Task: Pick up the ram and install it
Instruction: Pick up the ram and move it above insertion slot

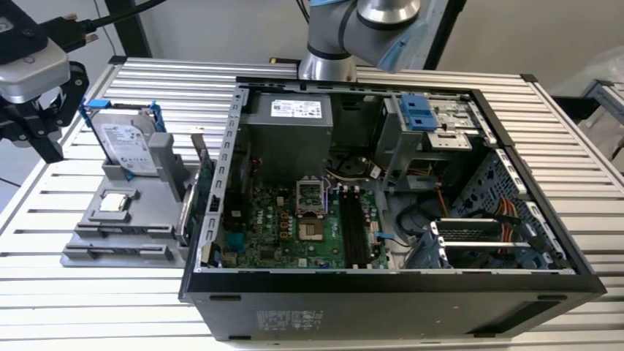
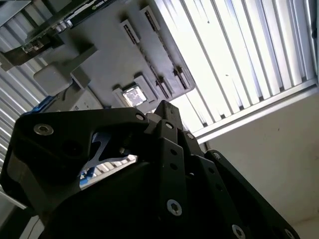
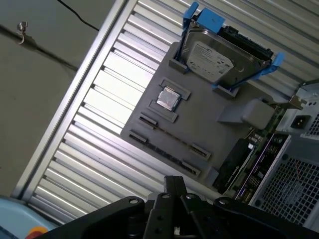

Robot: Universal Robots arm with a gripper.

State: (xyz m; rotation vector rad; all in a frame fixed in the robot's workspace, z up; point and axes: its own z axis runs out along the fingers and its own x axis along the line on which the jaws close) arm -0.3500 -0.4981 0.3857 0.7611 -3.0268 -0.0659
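Ram: cannot pick it out for sure. Hand (image 1: 41,139) hovers, gray tray (image 3: 199,124) below it; grip width cannot tell.

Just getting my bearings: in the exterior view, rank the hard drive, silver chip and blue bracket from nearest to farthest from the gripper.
From the gripper, at the exterior view's left:
1. hard drive, upright on the grey tray.
2. silver chip, flat on that tray.
3. blue bracket, inside the case.

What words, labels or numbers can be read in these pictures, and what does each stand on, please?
White label on the hard drive: too small to read.
White label on the power supply: too small to read.
Pale sticker on the computer case: blurred.
Nothing legible.
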